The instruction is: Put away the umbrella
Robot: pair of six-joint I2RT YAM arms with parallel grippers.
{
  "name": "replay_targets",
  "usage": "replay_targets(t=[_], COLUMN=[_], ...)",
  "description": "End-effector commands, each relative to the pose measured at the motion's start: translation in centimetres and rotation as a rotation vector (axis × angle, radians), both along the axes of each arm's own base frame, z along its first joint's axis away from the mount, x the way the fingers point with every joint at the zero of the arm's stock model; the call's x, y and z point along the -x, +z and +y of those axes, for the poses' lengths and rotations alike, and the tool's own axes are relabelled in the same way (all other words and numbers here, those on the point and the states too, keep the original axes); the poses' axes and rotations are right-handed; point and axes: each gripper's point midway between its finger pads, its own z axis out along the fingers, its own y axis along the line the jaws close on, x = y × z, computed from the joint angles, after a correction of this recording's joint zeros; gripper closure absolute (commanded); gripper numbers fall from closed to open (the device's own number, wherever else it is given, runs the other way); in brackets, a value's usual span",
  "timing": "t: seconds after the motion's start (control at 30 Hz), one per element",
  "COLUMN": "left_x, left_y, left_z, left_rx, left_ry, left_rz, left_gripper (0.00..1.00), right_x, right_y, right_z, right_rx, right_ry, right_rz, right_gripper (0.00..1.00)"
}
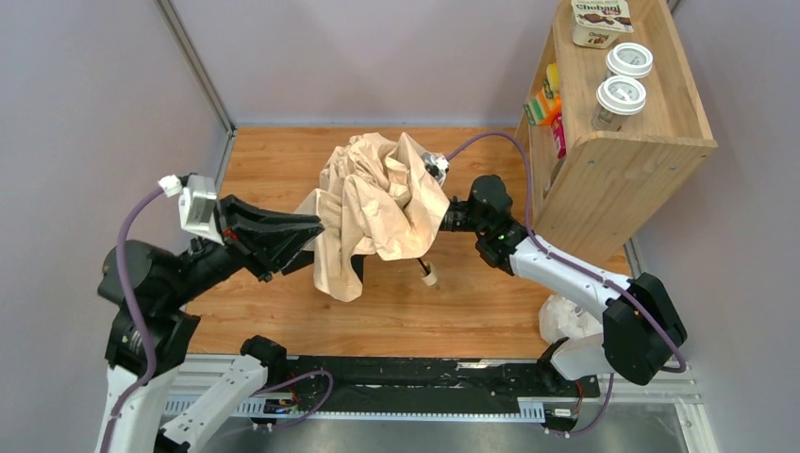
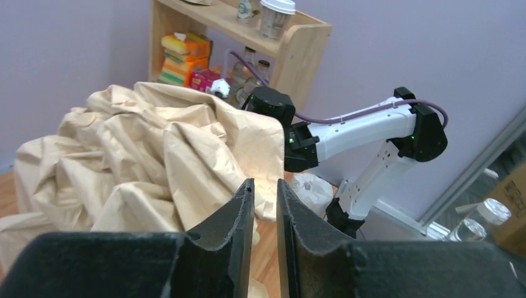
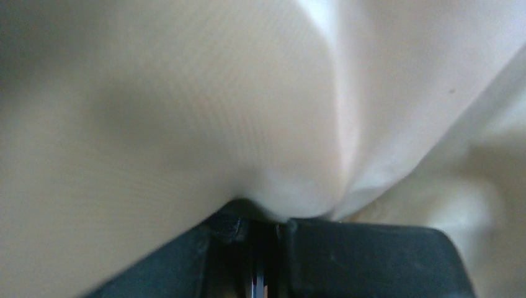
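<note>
The umbrella (image 1: 377,203), its cream canopy crumpled and half collapsed, hangs in a heap above the wooden table (image 1: 283,160), left of the shelf unit (image 1: 623,179) and apart from it. The right gripper (image 3: 265,226) reaches in from the shelf side, its fingers pinched almost together with a fold of canopy bulging from them. This grip appears to keep the cloth raised while the dark shaft and small wooden knob (image 1: 429,278) dangle beneath. The left gripper (image 2: 265,189), on the side of the canopy away from the shelf, shows only a narrow, empty gap between its fingers, with the tips at the fabric's edge. It looks placed to gather loose cloth for folding. The canopy is not yet bundled, so most of the job seems to lie ahead.
</note>
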Motion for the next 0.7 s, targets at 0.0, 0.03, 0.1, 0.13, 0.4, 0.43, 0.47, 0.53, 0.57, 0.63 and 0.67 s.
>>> replay_targets(t=[0.0, 0.03, 0.1, 0.13, 0.4, 0.43, 0.47, 0.53, 0.57, 0.63, 0.67], left_x=[-3.8, -4.3, -4.8, -4.6, -6.1, -5.0, -4.5, -3.0, -2.7, -2.3, -2.9], left_y=[-6.2, -6.6, -6.8, -7.3, -5.5, -4.6, -4.5, -4.6, -4.3, -4.6, -5.9], left_z=[2.0, 1.8, 0.5, -1.0, -5.1, -4.7, -4.4, -3.4, -2.5, -0.3, 0.7], left_rx=[-0.088, -0.075, -0.037, -0.023, 0.015, 0.016, 0.001, -0.035, -0.035, -0.052, -0.069], left_ry=[0.231, 0.230, 0.168, 0.073, -0.158, -0.166, -0.167, -0.141, -0.091, 0.045, 0.123], left_rz=[0.217, 0.213, 0.210, 0.264, 0.195, 0.155, 0.128, 0.088, 0.056, 0.005, 0.032], left_gripper=[0.77, 0.77, 0.76, 0.76, 0.75, 0.70, 0.66, 0.61, 0.60, 0.61, 0.66], right_x=[1.8, 2.1, 2.7, 3.0, 2.4, 1.9, 1.6, 0.5, 0.1, 0.0, 0.1], right_y=[4.1, 4.2, 4.5, 4.8, 4.7, 4.2, 4.2, 4.1, 4.2, 4.1, 4.2], right_z=[-0.7, -0.8, -1.0, -1.0, -1.5, -1.8, -2.1, -2.9, -3.2, -3.6, -3.8], right_rx=[-0.079, -0.081, -0.094, -0.105, -0.103, -0.095, -0.093, -0.088, -0.086, -0.081, -0.084], right_ry=[0.067, 0.082, 0.106, 0.121, 0.101, 0.089, 0.077, 0.042, 0.036, 0.062, 0.082], right_rz=[-0.152, -0.157, -0.166, -0.167, -0.226, -0.246, -0.269, -0.343, -0.379, -0.472, -0.518], right_gripper=[1.00, 1.00, 1.00, 1.00, 1.00, 1.00, 1.00, 1.00, 1.00, 1.00, 1.00])
